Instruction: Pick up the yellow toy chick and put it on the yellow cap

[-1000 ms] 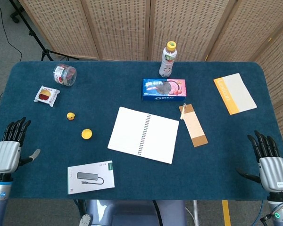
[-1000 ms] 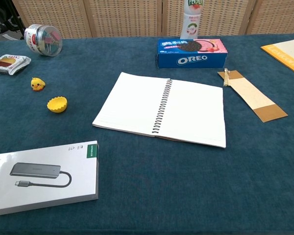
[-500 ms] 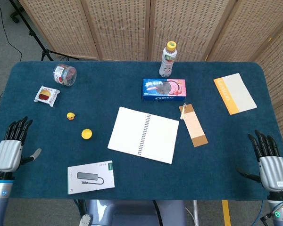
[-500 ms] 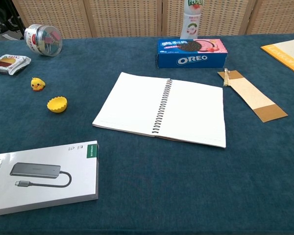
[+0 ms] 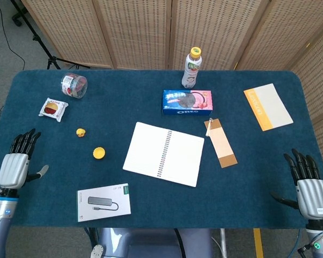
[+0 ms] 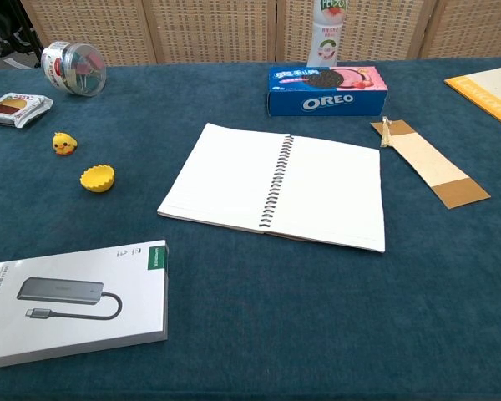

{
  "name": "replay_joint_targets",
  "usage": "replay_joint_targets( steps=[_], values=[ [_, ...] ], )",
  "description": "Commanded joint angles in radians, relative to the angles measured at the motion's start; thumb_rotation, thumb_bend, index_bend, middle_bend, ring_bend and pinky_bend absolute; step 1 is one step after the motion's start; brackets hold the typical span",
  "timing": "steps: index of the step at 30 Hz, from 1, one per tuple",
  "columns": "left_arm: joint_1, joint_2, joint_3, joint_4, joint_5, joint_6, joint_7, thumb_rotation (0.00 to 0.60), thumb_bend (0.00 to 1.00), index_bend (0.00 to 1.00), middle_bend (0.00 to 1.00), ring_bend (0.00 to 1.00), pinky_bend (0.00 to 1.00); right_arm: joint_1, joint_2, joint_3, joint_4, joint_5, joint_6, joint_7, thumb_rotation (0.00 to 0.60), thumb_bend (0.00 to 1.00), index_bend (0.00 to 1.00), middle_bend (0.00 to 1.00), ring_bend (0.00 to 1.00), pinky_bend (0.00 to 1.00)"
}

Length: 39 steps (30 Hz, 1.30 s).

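The yellow toy chick (image 5: 81, 132) (image 6: 63, 144) sits on the blue table left of centre. Close by, a little nearer to me and to its right, lies the yellow cap (image 5: 99, 153) (image 6: 98, 178), hollow side up. My left hand (image 5: 18, 161) hovers at the table's left edge, fingers spread, holding nothing, well to the left of the chick. Over at the front right corner is my right hand (image 5: 307, 186), also spread and holding nothing. Neither hand shows in the chest view.
An open spiral notebook (image 5: 163, 153) lies mid-table. A white hub box (image 5: 104, 202) lies at the front left. A snack packet (image 5: 53, 109) and a plastic jar (image 5: 74, 85) are behind the chick. An Oreo box (image 5: 187, 101), a bottle (image 5: 191, 68), a bookmark (image 5: 220, 142) and an orange booklet (image 5: 267, 106) lie further right.
My left hand has sunk slightly and shifted a little toward the table. The right hand and all objects are unmoved.
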Motion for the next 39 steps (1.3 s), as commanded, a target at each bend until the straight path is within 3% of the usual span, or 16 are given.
replay_joint_targets(
  steps=[1,10,22,33,39],
  values=[
    [-0.066,0.042,-0.043,-0.017,-0.06,-0.111,-0.008,0.6,0.24,0.01,0.0,0.0,0.0,-0.001,0.0,0.0,0.0,0.001,0.0,0.0,0.6,0.0,0.0,0.0,0.0,0.0],
    [-0.192,0.065,-0.108,0.009,-0.205,-0.341,0.01,0.6,0.29,0.1,0.0,0.0,0.0,0.001,-0.001,0.0,0.001,0.0,-0.001,-0.001,0.6,0.0,0.0,0.0,0.0,0.0],
    [-0.284,0.048,-0.13,0.045,-0.317,-0.517,0.0,0.6,0.42,0.17,0.0,0.0,0.0,0.001,-0.002,0.001,0.002,0.0,0.0,0.003,0.6,0.0,0.0,0.0,0.0,0.0],
    [-0.332,0.023,-0.119,0.072,-0.386,-0.555,0.087,0.6,0.45,0.25,0.0,0.0,0.0,-0.001,0.0,0.002,0.005,-0.002,0.005,0.016,0.6,0.0,0.0,0.0,0.0,0.0],
    [-0.355,0.001,-0.115,0.091,-0.426,-0.557,0.145,0.6,0.57,0.28,0.0,0.0,0.0,-0.001,-0.001,0.003,0.008,-0.004,0.008,0.02,0.6,0.0,0.0,0.0,0.0,0.0]
  ],
)
